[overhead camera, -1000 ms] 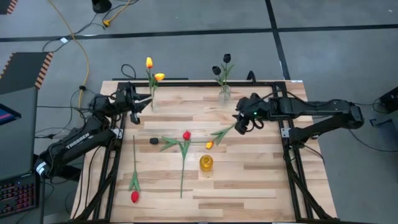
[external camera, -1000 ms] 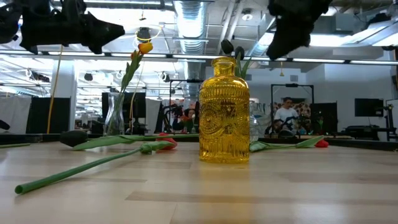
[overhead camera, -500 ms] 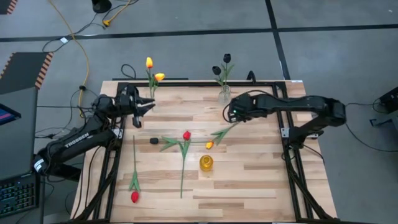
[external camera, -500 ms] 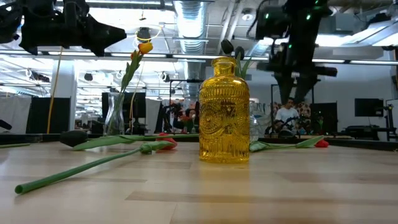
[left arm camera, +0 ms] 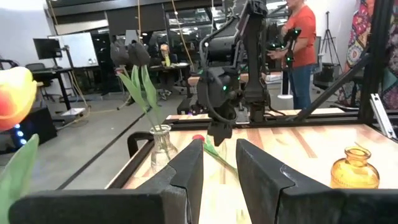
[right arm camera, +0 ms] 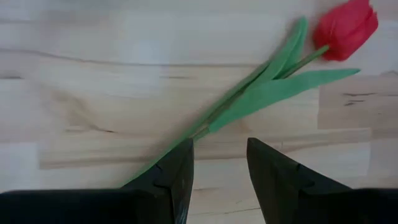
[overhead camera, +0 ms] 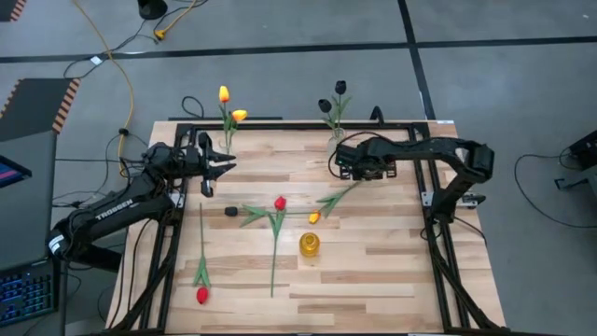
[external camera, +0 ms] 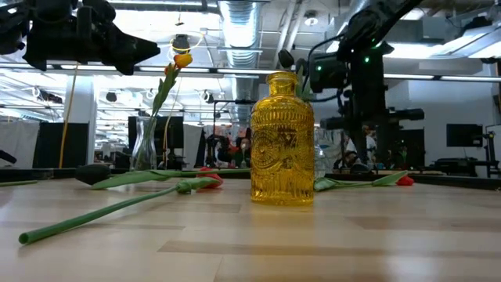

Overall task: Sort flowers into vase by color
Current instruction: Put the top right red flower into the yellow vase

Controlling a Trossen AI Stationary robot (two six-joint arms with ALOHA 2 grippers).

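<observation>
My right gripper (overhead camera: 344, 170) (right arm camera: 219, 177) is open and points down over the leafy stem (right arm camera: 217, 118) of a red-orange tulip (overhead camera: 314, 217) lying flat on the table. The fingers stand by the stem's lower stretch, touching nothing. My left gripper (overhead camera: 227, 164) (left arm camera: 219, 171) is open, held level above the table's far left, beside a clear vase (overhead camera: 229, 154) holding two yellow-orange tulips (overhead camera: 224, 94). Another clear vase (overhead camera: 336, 142) holds black tulips (overhead camera: 340, 87). A yellow glass vase (overhead camera: 309, 245) stands mid-table with no flowers in it. Two red tulips (overhead camera: 280, 203) (overhead camera: 201, 295) and a black one (overhead camera: 230, 212) lie flat.
The loose flowers' stems and leaves cross around the table's middle (overhead camera: 275, 219). The black frame rail (overhead camera: 298, 124) runs along the far edge behind the two clear vases. Bare wood (overhead camera: 373, 280) lies at the near right. People stand in the room beyond the table.
My right gripper has come down from high above the table and shifted toward the table's right and far edge. It has tipped from nearly level to pointing down and rolled about its axis. Its fingers now stand over the red-orange tulip's stem. No flower has moved.
</observation>
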